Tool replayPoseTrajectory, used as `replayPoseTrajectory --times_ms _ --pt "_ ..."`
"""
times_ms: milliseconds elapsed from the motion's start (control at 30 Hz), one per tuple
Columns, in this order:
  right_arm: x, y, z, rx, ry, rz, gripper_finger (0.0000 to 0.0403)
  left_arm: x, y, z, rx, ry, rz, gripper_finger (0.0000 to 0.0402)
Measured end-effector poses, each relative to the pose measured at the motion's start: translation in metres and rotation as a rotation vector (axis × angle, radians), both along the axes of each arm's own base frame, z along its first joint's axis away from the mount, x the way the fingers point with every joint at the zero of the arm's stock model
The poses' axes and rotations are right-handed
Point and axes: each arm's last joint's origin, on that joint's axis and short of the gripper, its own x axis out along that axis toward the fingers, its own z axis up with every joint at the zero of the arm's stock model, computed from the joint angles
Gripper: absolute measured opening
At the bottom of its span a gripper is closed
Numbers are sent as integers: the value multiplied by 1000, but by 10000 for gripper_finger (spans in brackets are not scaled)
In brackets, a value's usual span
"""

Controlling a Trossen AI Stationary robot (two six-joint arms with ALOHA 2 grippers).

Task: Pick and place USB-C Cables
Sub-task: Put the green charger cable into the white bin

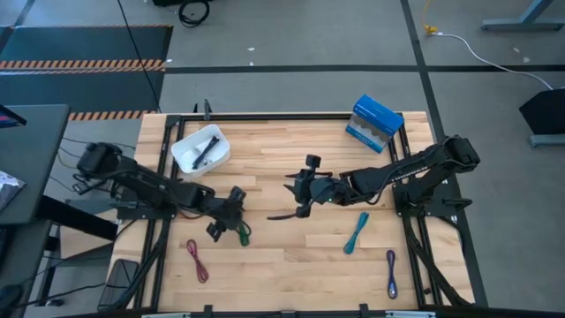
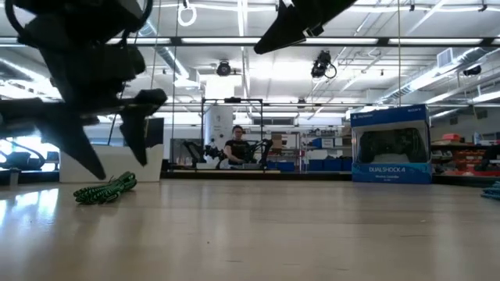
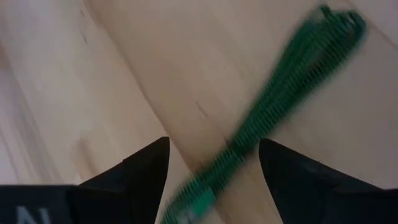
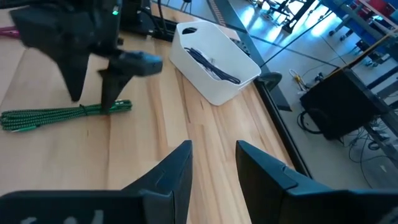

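Green cable [image 1: 240, 235] lies on the desk [image 1: 291, 265] under the left tool [image 1: 226, 227], fingers apart astride it; next: lower and clamp. Right tool [image 1: 303, 187] waits mid-desk, apart.

The left gripper [image 2: 109, 160] hung open just above the green cable [image 2: 105, 190], near the white tray [image 2: 78, 165].

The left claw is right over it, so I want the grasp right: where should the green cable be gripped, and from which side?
Grip the green cable at mid-length, from straight above. It lies flat as a long, thin bundle, and the open left claw already straddles it in the left wrist view, fingers either side.
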Motion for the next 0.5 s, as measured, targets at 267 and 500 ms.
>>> replayPoseTrajectory --times_ms 267,500 --pt "0 0 -1 -2 9 1 130 8 6 -18 35 70 -36 258" --pt "-1 0 -1 -4 17 0 130 8 6 -19 8 78 -19 228"
